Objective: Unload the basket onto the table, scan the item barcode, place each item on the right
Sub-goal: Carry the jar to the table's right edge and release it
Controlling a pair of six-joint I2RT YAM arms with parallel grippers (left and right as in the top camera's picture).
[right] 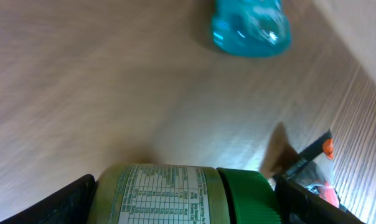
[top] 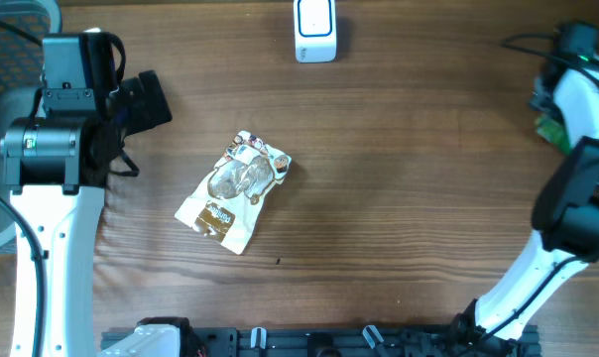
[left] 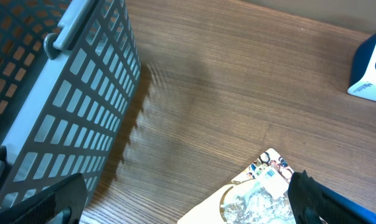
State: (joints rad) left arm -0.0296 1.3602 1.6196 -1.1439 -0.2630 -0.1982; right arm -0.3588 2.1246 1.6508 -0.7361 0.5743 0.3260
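Carrying is the step I am judging to be in hand. Working from the left: the grey mesh basket (left: 82, 81) is sitting at the table's (top: 409, 178) left side. Beside it the left gripper (top: 151, 99) is hanging with its fingers spread wide and nothing between them. The snack pouch (top: 235, 190) is lying flat and untouched near the middle. The white scanner (top: 314, 30) is standing at the far edge, a little right of the pouch. Out at the right edge, well apart from the scanner, the right gripper (right: 191, 199) is grasping the green-capped bottle (right: 157, 190), fingers bracketing it. A blue bottle (right: 250, 28) is lying further off. I am reading the next move as setting the gripped bottle down at the table's right edge. I am seeing only the nutrition panel, no barcode.
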